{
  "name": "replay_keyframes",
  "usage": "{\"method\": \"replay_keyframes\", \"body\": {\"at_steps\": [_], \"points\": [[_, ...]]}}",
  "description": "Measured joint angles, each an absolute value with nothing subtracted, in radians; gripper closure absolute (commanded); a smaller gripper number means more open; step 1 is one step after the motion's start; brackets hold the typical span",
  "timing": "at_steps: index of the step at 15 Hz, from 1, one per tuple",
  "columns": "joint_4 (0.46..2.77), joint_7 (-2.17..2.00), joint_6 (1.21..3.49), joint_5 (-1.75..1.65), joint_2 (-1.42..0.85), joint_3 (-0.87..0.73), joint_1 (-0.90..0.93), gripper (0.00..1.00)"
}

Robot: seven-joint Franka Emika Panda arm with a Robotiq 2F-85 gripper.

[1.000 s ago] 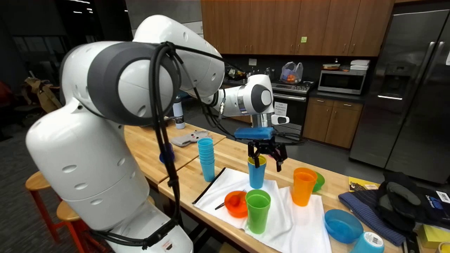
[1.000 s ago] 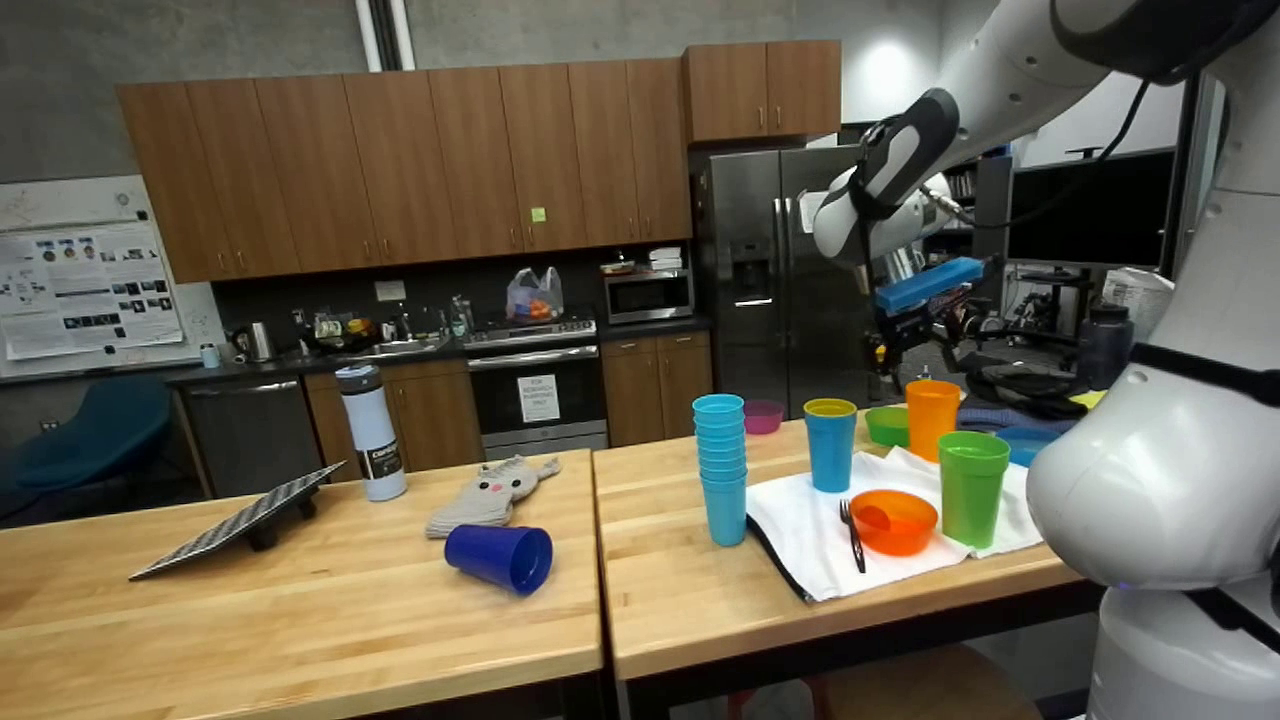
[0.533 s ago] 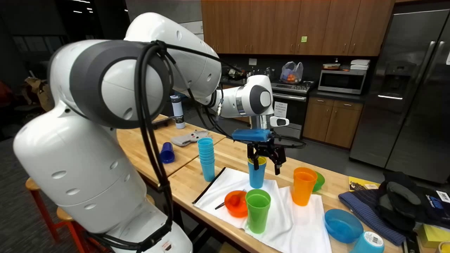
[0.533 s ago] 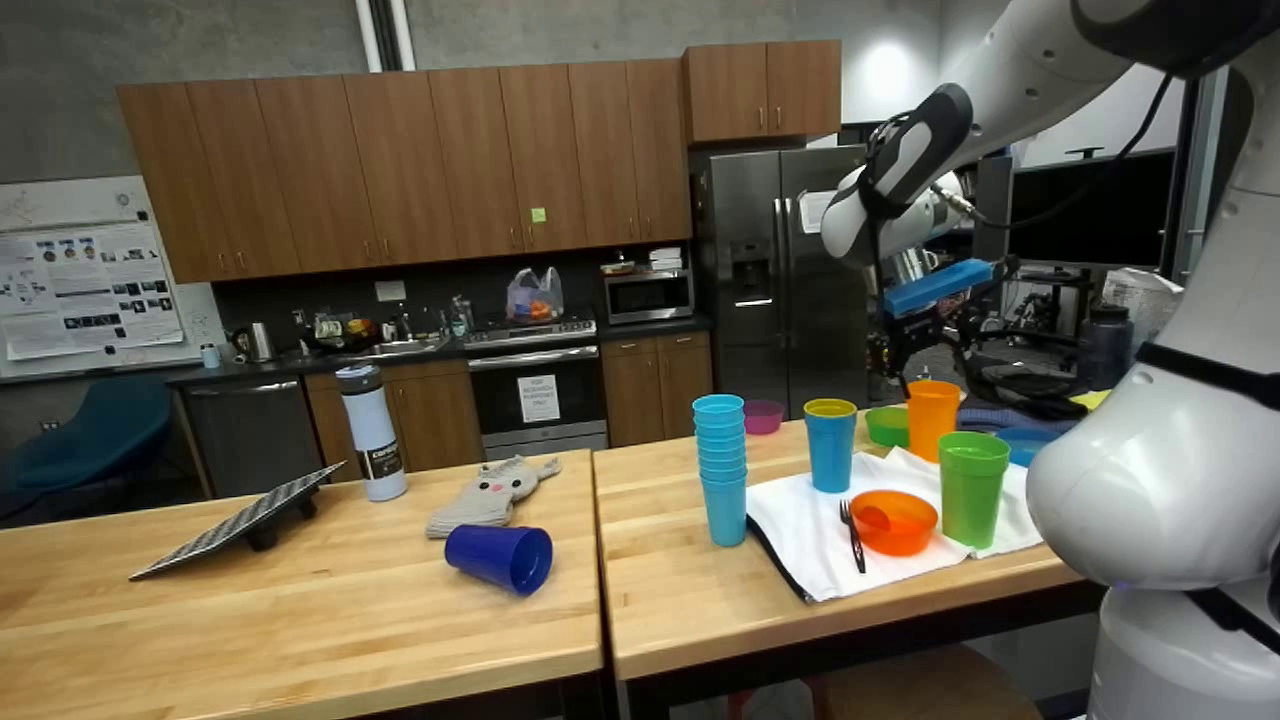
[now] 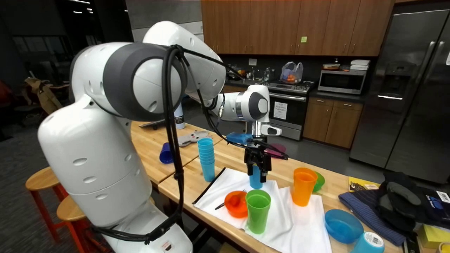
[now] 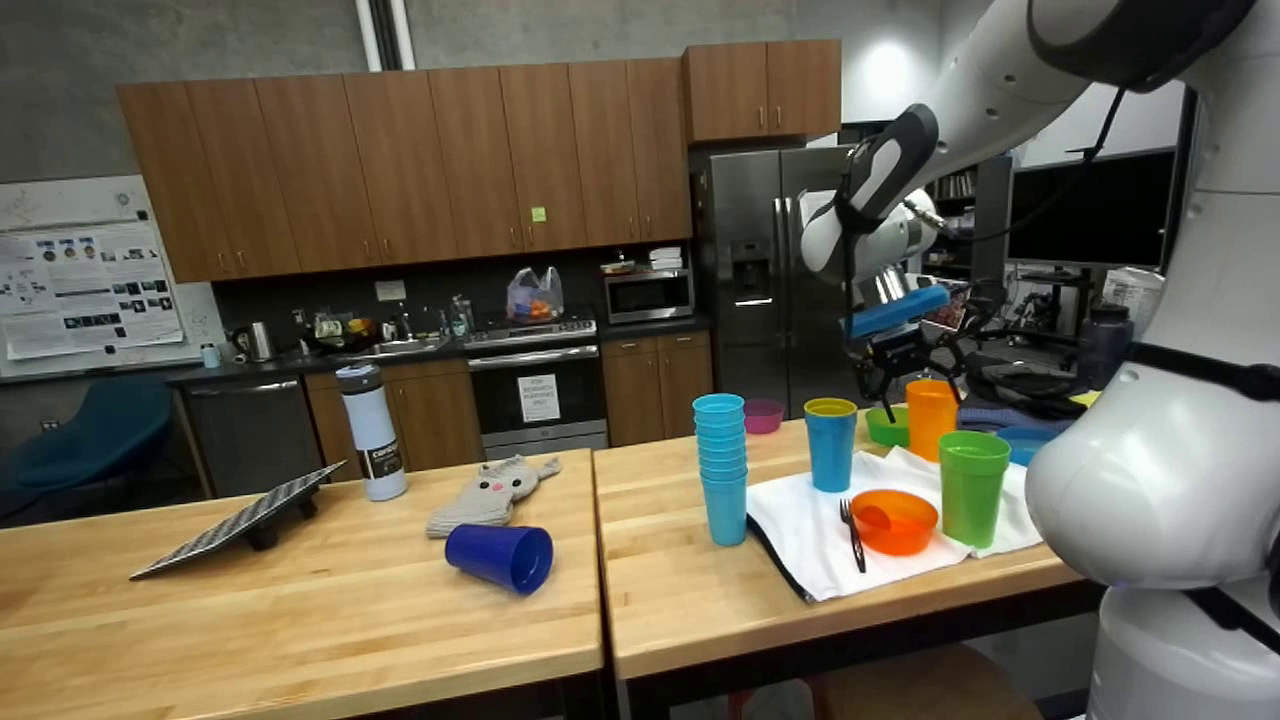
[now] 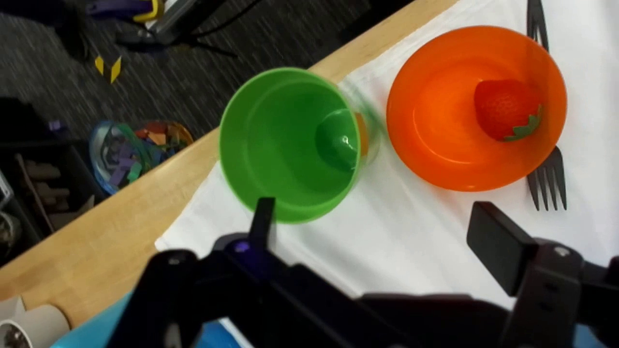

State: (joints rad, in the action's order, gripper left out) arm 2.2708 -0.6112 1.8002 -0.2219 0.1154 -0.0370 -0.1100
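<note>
The green cup point(image 7: 285, 145) stands upright on the white cloth point(image 7: 401, 246), and the tool point(image 7: 373, 210) hangs in the air near it, fingers point(image 7: 500, 241) wide apart! Just beside the cup sits the orange bowl point(image 7: 435, 116), strawberry point(image 7: 505, 108) inside, fork point(image 7: 551, 166) alongside. In an exterior view, a blue-and-yellow cup point(image 5: 255, 182) shows right behind the fingers. Farther along the wooden surface point(image 6: 690, 610) rises a stack of blue cups point(image 6: 722, 470).

Wooden cabinets point(image 6: 400, 170) line a grey wall point(image 6: 600, 30) beside a steel fridge point(image 6: 750, 280).
</note>
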Motion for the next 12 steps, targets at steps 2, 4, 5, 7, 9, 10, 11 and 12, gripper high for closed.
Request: {"method": "replay_keyframes", "body": {"at_steps": [2, 4, 5, 7, 9, 10, 11, 12], "points": [[2.269, -0.665, 1.789, -0.185, 0.102, -0.04, -0.11, 0.0], [2.269, -0.711, 1.785, -0.161, 0.097, -0.045, -0.111, 0.0], [2.269, -0.735, 1.782, -0.154, 0.097, -0.047, -0.111, 0.0], [2.27, -0.774, 1.778, -0.151, 0.098, -0.05, -0.111, 0.0], [2.278, -0.802, 1.77, -0.151, 0.105, -0.05, -0.111, 0.0], [2.283, -0.811, 1.761, -0.153, 0.11, -0.05, -0.111, 0.0], [2.291, -0.817, 1.752, -0.154, 0.118, -0.05, -0.111, 0.0], [2.302, -0.823, 1.745, -0.155, 0.127, -0.05, -0.111, 0.0]]}}
